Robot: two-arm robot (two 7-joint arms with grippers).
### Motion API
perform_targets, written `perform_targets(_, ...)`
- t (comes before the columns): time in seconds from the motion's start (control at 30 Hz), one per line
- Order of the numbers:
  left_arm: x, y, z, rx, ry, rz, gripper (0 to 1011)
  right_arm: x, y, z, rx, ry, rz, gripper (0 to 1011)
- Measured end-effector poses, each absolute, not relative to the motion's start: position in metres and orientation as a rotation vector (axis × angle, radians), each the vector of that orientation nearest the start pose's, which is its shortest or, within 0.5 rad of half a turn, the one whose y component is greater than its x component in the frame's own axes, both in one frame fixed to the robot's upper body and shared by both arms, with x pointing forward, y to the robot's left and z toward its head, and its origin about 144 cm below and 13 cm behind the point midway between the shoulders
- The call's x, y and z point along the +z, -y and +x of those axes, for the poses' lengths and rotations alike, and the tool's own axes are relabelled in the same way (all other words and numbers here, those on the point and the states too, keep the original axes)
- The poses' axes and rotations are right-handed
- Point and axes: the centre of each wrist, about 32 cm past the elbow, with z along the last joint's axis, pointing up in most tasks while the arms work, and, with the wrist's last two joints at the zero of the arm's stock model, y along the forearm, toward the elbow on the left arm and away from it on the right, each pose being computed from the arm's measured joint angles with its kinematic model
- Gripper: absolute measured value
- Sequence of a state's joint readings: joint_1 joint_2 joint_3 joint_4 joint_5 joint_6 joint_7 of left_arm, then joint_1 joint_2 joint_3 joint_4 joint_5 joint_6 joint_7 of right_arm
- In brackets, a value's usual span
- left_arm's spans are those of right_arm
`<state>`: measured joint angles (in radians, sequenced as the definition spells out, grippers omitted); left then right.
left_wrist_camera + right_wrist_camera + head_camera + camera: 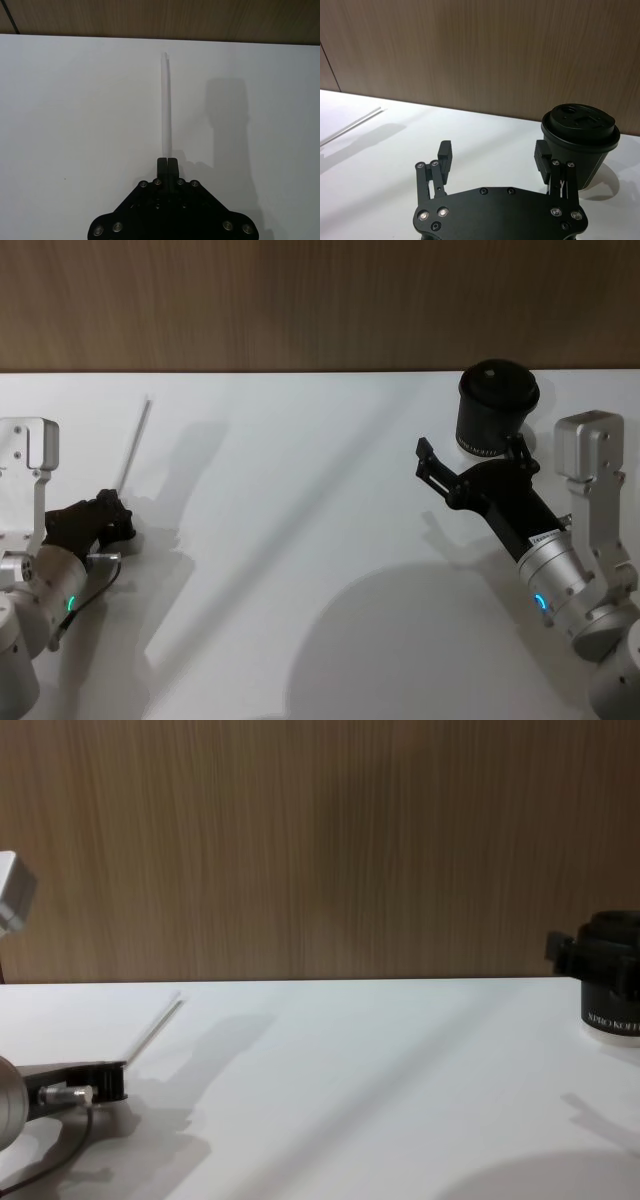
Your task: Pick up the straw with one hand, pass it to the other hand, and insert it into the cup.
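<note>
The thin white straw (135, 445) lies low over the white table at the left, its far end pointing at the wall. My left gripper (117, 504) is shut on the straw's near end; the left wrist view shows its fingertips (162, 163) pinched together with the straw (165, 105) running straight out from them. The black cup (497, 405) stands upright with a lid at the back right. My right gripper (468, 458) hovers open just in front of the cup, nothing between its fingers (445, 152), and the cup (580, 135) stands just beyond one finger.
The white table (320, 570) stretches bare between the two arms. A wooden wall (320, 300) runs along its far edge, right behind the cup and the straw's tip.
</note>
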<state>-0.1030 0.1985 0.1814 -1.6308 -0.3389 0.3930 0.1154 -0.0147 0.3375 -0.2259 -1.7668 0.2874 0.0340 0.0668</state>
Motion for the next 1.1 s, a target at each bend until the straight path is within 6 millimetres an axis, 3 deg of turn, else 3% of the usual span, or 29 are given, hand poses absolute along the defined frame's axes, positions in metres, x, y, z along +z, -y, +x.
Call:
perform_targets(0.53, 1.185, -0.227, 0.481, 1.424, -0.244, 0.147, 3, 1.189, 0.237, 0.443, -1.229, 0.075, 0.026, 1001)
perform_targets(1.1, 1.194, -0.248, 0.481, 1.251, -0.056, 0.057, 4, 1.189, 0.237, 0.443, -1.229, 0.075, 0.026, 1001)
